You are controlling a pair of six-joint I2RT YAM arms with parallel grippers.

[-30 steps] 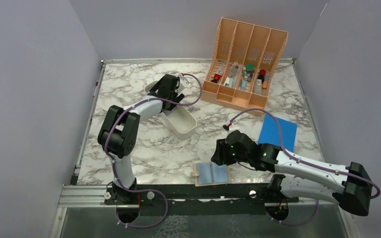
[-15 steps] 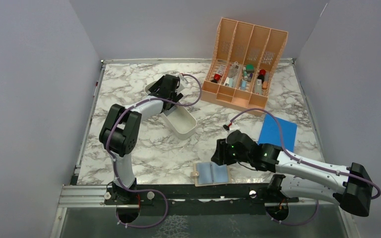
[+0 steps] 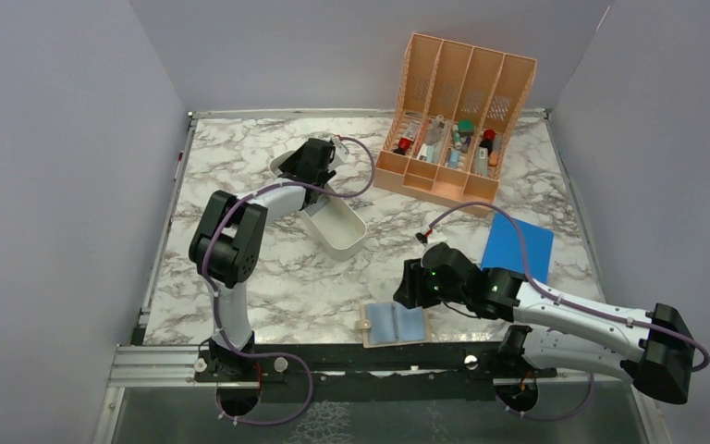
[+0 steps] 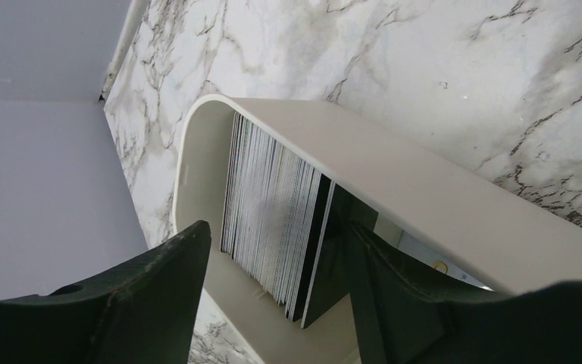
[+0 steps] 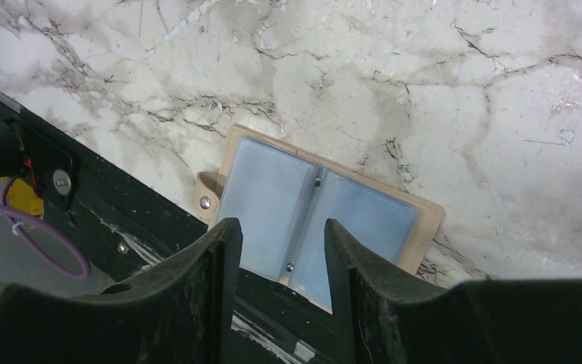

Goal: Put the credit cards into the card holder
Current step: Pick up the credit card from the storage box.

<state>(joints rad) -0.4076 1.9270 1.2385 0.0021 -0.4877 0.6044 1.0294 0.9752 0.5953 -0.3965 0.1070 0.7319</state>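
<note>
Several credit cards (image 4: 265, 182) stand on edge as a tight stack, a black one on the outside, at one end of the long white tray (image 4: 424, 189). My left gripper (image 4: 276, 227) is open, with one finger on each side of the stack, and holds nothing. From above, the left gripper (image 3: 319, 159) hangs over the far end of the tray (image 3: 340, 233). The card holder (image 5: 265, 189) lies spread open, blue-grey inside up, at the table's front edge (image 3: 395, 322). My right gripper (image 5: 282, 224) hovers open just above it, empty; in the top view the right gripper (image 3: 409, 287) is at its far right.
A peach slotted organizer (image 3: 453, 120) with small items stands at the back right. A flat bright-blue rectangle (image 3: 518, 248) lies by the right arm. A black rail (image 3: 333, 356) runs along the front edge under the card holder. Grey walls close in on three sides.
The left arm has shifted slightly over the tray's far end and its jaws have narrowed a little around the card stack. The right arm has not moved.
</note>
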